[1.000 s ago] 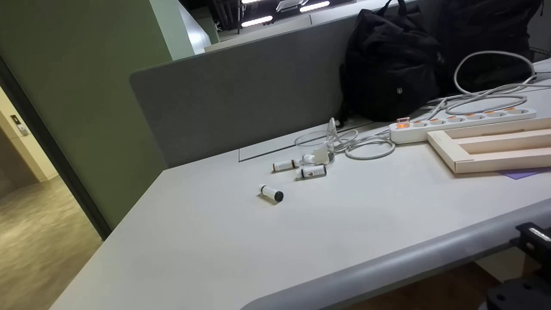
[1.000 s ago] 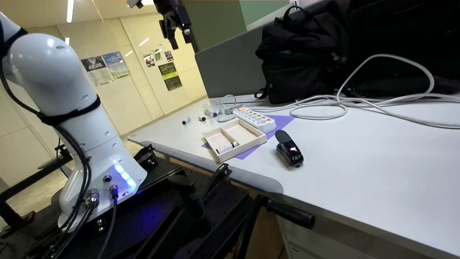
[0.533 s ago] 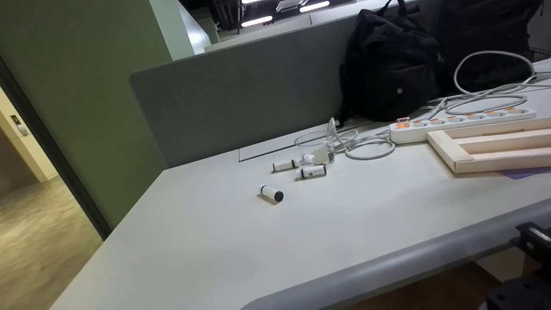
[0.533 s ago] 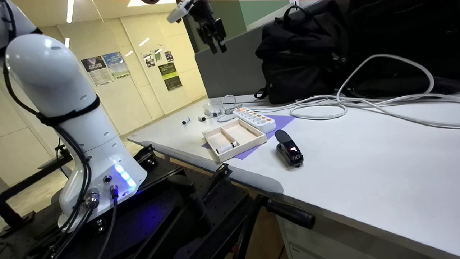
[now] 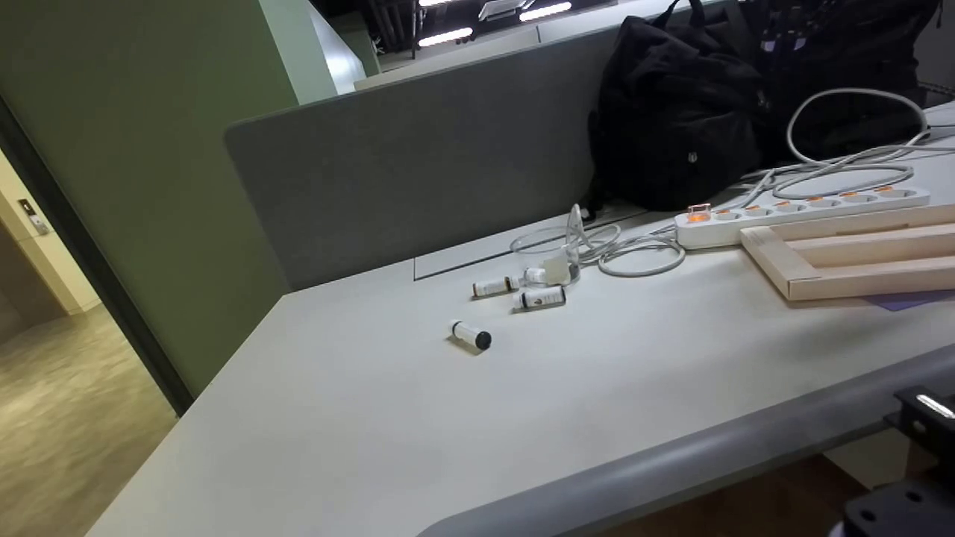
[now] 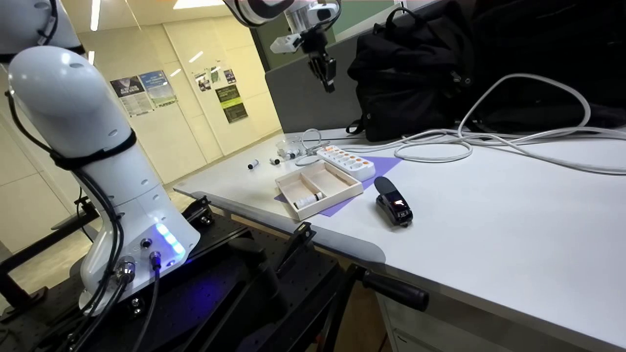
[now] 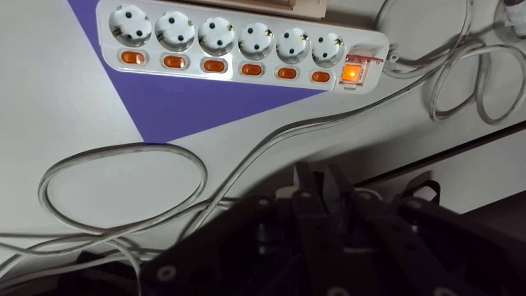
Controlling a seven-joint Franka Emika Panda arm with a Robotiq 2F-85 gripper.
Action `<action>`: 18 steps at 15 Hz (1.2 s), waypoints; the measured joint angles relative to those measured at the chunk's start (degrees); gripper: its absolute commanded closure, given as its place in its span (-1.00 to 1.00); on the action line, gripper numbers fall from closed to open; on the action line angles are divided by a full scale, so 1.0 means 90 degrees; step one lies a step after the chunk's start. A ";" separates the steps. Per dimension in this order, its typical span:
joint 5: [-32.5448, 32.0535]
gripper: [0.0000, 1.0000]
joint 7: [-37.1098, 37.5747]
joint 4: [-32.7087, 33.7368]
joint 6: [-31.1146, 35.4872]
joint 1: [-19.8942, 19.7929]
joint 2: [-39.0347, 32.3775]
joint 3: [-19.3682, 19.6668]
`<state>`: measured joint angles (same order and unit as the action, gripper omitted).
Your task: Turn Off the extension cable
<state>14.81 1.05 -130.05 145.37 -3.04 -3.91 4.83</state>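
One arm [image 6: 73,105] high off the extension cable [image 7: 236,56], fingers [image 7: 303,179] tilted down, narrowly apart, seemingly empty.

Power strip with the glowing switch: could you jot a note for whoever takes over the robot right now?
Gripper: in the air above the desk, jaws slightly apart, nothing seen between them.
Strip: on the desk, partly over a purple sheet, beside the tray.
Done: the red cover stands open; whether the robot opened it, I can't tell.
Left: the switch glows orange, so presumably it's on. Likely next: bring the gripper over it, press, and check that the glow goes out.
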 measured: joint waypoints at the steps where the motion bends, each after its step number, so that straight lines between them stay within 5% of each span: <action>1: -0.0002 0.95 0.0022 0.0173 -0.0168 0.0001 -0.0154 -0.0025; 9: 0.0059 1.00 0.0032 0.0384 -0.0340 -0.0003 -0.0313 -0.0058; 18: 0.1861 1.00 -0.0170 0.0536 0.0199 -0.0071 -0.1454 -0.0539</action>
<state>31.55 -0.48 -125.22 147.15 -3.68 -16.99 -0.02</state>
